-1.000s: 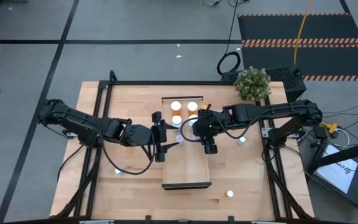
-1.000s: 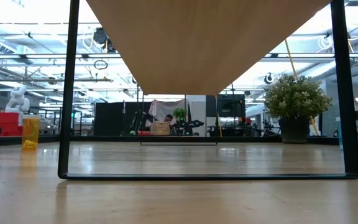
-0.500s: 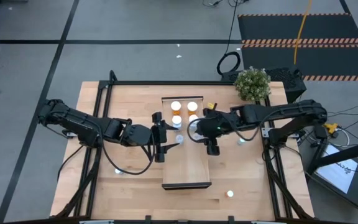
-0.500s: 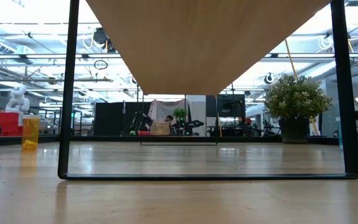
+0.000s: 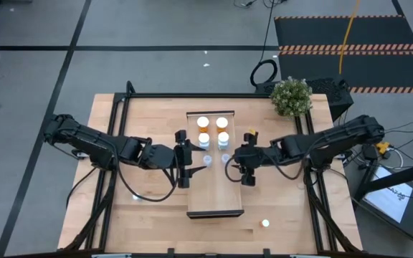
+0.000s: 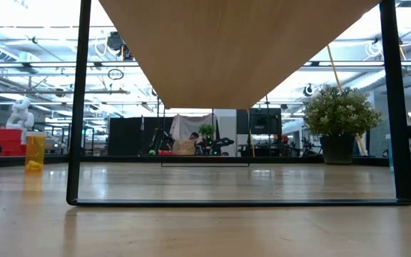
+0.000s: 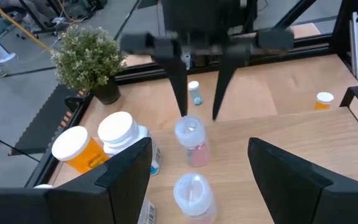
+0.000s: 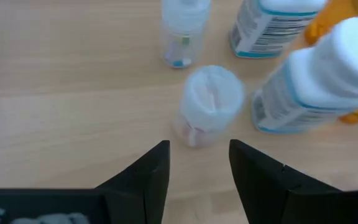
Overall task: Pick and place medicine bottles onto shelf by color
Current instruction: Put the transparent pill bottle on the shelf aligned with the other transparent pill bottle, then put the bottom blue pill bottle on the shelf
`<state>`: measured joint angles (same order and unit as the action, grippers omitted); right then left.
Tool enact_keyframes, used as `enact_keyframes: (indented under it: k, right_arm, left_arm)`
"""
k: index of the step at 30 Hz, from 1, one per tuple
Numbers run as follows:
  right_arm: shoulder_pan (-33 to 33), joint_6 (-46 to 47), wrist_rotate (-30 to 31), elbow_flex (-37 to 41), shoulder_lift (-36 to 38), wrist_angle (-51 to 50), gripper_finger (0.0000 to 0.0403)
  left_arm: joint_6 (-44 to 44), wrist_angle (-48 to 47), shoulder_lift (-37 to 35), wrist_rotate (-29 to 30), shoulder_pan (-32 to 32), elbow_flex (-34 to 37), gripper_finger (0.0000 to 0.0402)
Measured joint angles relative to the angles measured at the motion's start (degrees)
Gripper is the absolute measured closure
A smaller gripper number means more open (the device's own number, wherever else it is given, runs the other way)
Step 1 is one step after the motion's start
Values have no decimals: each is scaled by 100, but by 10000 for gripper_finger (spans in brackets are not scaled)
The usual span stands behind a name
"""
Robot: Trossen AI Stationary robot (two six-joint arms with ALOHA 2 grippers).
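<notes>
The shelf [image 5: 217,193] is a long light-wood tray in the middle of the table. At its far end stand two orange bottles [image 5: 203,122] and two white-labelled bottles [image 5: 223,137]. Just nearer stand two clear bottles, one [image 5: 207,159] in front of my left gripper [image 5: 196,165] and one [image 5: 226,158] in front of my right gripper [image 5: 245,174]. Both grippers are open and hold nothing. In the right wrist view the clear bottle [image 8: 210,102] stands upright just beyond the fingertips of my right gripper [image 8: 199,163]. In the left wrist view the other clear bottle [image 7: 192,191] stands ahead of my left gripper [image 7: 197,186].
Loose bottles stand on the table: one [image 5: 264,223] near the front right, one [image 5: 278,162] right of the shelf, one [image 5: 136,197] at the left. A potted plant [image 5: 291,97] sits at the far right. The shelf's near half is bare wood.
My right gripper has drawn back from over the shelf toward the table's right edge, sinking a little and turning. This has uncovered a clear bottle standing on the shelf where the arm was. My left arm has kept still.
</notes>
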<state>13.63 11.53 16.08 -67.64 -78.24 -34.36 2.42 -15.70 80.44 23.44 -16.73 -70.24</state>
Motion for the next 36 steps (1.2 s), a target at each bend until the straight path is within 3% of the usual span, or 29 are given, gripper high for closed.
enact_keyframes:
  k: [11,28,36]
  right_arm:
    - [-81,-70,19,849,0,1198,290]
    - [-76,19,-127,872,17,1311,298]
    - [105,271,-127,876,433,1100,298]
  left_arm:
    - [-126,11,0,2,-2,0,133]
    - [-140,-74,0,7,-2,0,133]
    - [-195,-186,0,9,-46,0,133]
